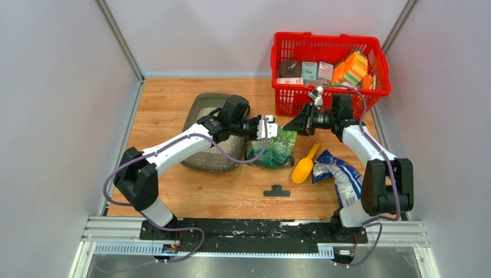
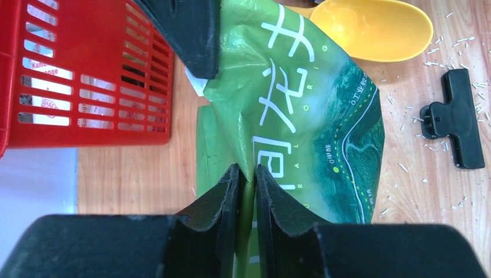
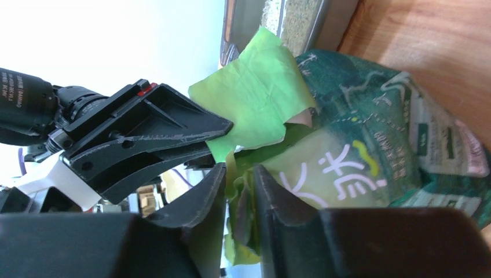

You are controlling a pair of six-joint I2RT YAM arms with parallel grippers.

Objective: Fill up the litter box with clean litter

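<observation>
One green bag (image 1: pixel 275 147) sits between litter box (image 1: pixel 200 107) and scoop (image 1: pixel 304 168), pinched by left hand (image 2: pixel 247 171); right hand (image 3: pixel 238 171), grip unclear.

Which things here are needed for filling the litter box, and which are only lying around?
For the job: litter box, litter, green bag, perhaps yellow scoop.
Lying about: red basket, black clip, crumpled blue bag.

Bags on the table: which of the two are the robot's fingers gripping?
The glossy green bag with white lettering, pinched between the left fingers. The crumpled blue and silver foil bag lies untouched on the wood.
</observation>
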